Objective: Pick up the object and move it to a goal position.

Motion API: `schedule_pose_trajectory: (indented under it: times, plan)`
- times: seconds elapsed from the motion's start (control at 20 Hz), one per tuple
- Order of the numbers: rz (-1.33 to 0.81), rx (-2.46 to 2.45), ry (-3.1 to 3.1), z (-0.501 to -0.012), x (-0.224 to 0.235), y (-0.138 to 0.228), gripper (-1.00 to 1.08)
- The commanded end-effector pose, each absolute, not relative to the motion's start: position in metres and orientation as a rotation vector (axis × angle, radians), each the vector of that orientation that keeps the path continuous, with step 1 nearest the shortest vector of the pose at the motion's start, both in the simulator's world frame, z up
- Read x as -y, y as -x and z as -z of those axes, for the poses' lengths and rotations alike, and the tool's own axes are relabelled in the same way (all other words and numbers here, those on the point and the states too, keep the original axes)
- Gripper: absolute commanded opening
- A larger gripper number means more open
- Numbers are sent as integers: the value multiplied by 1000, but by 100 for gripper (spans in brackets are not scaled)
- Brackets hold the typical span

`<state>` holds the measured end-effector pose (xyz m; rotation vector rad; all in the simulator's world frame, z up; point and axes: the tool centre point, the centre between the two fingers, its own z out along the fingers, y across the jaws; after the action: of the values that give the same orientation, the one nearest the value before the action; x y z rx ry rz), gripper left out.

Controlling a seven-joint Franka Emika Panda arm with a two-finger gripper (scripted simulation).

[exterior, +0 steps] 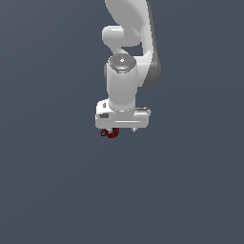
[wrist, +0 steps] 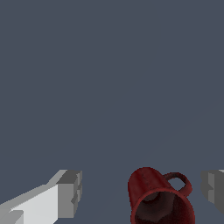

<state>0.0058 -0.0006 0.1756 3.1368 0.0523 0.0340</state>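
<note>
The object, a small dark red mug [wrist: 151, 188] with a loop handle [wrist: 181, 183], sits on the grey floor between my two fingers. Its dark opening faces the wrist camera. My gripper [wrist: 141, 190] is open, with one finger [wrist: 70, 192] well clear of the mug and the other [wrist: 213, 188] close to the handle side; neither touches it. In the exterior view the white gripper [exterior: 123, 129] hangs straight down over the mug [exterior: 111, 133], which peeks out under the hand toward the exterior view's left and is mostly hidden.
The white arm [exterior: 126, 62] rises above the gripper at the top of the exterior view. A plain dark grey floor [exterior: 57, 190] surrounds it.
</note>
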Motion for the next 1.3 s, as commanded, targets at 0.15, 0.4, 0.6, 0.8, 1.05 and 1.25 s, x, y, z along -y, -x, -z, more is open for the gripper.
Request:
schedule_pose_trajectory:
  times: [0.15, 0.4, 0.6, 0.8, 1.05, 1.25]
  plan:
    - [-40, -53, -3135, -178, 1, -6, 28]
    - [-47, -52, -3133, -181, 2, -7, 28]
    - [-55, -60, -3135, -179, 1, -7, 28]
    - [-78, -82, -3138, -174, -2, -5, 28]
    - [-126, -126, -3144, -165, -7, -2, 28]
    - [-181, -174, -3145, -154, -12, 3, 28]
